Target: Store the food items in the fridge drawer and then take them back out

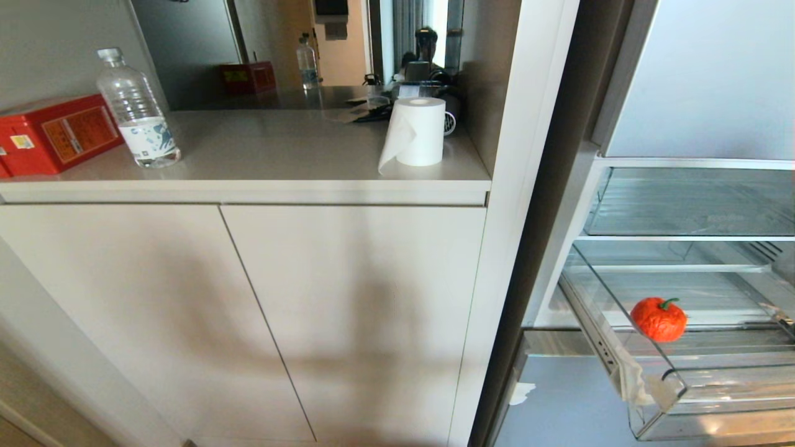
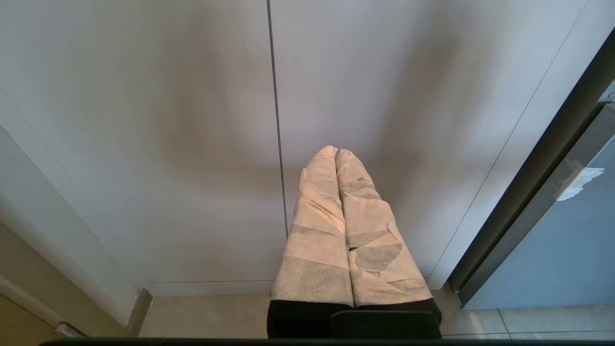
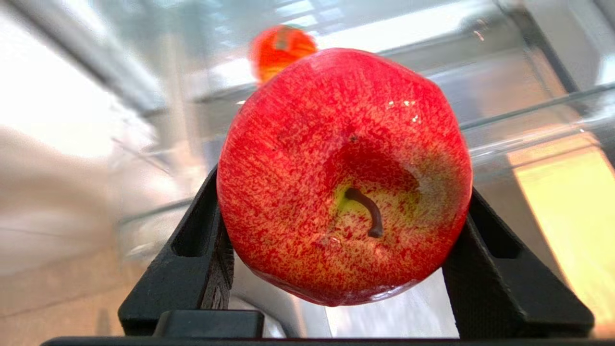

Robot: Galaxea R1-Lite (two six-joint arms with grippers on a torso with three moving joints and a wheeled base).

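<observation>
Head view. Pale glossy cupboard doors [image 1: 248,310] fill the near foreground beneath a beige bench [image 1: 261,167]. On the bench: 1 clear ribbed plastic water bottle [image 1: 136,112] with a blue-and-white label, print too small to read; 1 red rectangular box [image 1: 53,133] with an orange panel, lettering unreadable; 1 white paper roll [image 1: 416,131]. At right, the pale blue-grey fridge stands open. Its wide shallow clear plastic fridge drawer [image 1: 695,397] is pulled out, and 1 orange-red round toy fruit with a green stem [image 1: 659,319] rests inside, near its left wall. Neither arm appears here.

Left wrist view. Left gripper [image 2: 336,153] parked facing the cupboard doors, its 2 tape-wrapped fingers [image 2: 319,226] pressed together, holding nothing.

Right wrist view. Right gripper [image 3: 343,192] carries 1 deep red speckled toy apple with a brown stem [image 3: 343,173], pinched between 2 black fingers [image 3: 202,250] at its widest girth. The orange-red fruit [image 3: 281,48] and drawer lie beyond, blurred.

Risks, as judged:
- Apple is smooth and round; it could slip from the fingers in fast motion.
- Released from height, it could roll along the ribbed floor and knock the other fruit.
- Drawer lip could be clipped on a low approach.

No brand legible.
</observation>
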